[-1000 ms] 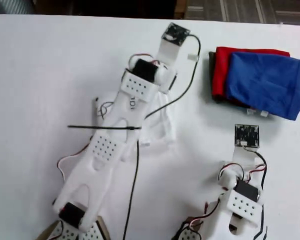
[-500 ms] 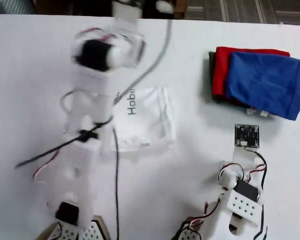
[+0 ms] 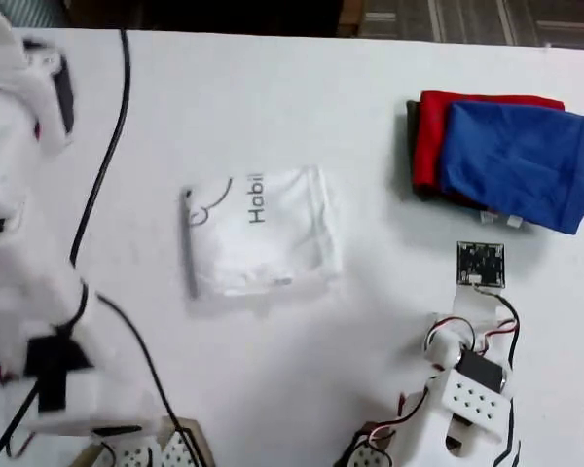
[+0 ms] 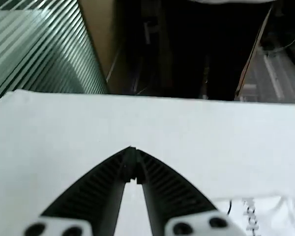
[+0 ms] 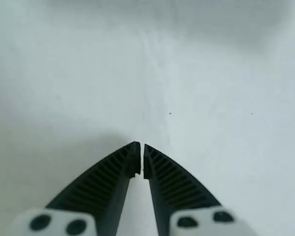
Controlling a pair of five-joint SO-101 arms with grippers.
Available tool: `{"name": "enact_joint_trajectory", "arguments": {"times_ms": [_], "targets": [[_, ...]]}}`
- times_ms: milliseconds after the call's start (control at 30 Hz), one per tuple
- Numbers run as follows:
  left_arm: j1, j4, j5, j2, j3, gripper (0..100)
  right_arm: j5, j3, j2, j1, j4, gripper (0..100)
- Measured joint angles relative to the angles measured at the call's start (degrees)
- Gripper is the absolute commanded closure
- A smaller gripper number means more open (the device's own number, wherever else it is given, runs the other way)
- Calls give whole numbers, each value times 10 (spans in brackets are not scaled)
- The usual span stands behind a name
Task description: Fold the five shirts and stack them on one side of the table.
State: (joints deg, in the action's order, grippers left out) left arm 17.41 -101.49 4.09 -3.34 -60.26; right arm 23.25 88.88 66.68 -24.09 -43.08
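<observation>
Softly rumpled white shirt (image 3: 258, 231) forms a rectangle.

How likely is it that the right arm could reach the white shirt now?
Probably yes: bare table lies between the right arm and the white shirt, and the left arm stands well clear.

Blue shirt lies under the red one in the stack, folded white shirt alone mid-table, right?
No: the high view shows the blue shirt on top of the red shirt; the folded white shirt does lie alone mid-table.
</observation>
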Motion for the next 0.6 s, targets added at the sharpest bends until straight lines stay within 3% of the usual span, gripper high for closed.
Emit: {"name": "enact_joint_trajectory", "arguments": {"times_ms": [133, 300, 433, 600], "targets": [[45, 0, 40, -102, 208, 973, 0, -72, 0, 46, -48, 978], [97, 17, 72, -225, 468, 973, 0, -217, 0, 160, -145, 978], [149, 83, 120, -332, 665, 973, 0, -333, 0, 251, -207, 978], [196, 215, 168, -460, 938, 973, 0, -436, -78, 304, -215, 978]]}}
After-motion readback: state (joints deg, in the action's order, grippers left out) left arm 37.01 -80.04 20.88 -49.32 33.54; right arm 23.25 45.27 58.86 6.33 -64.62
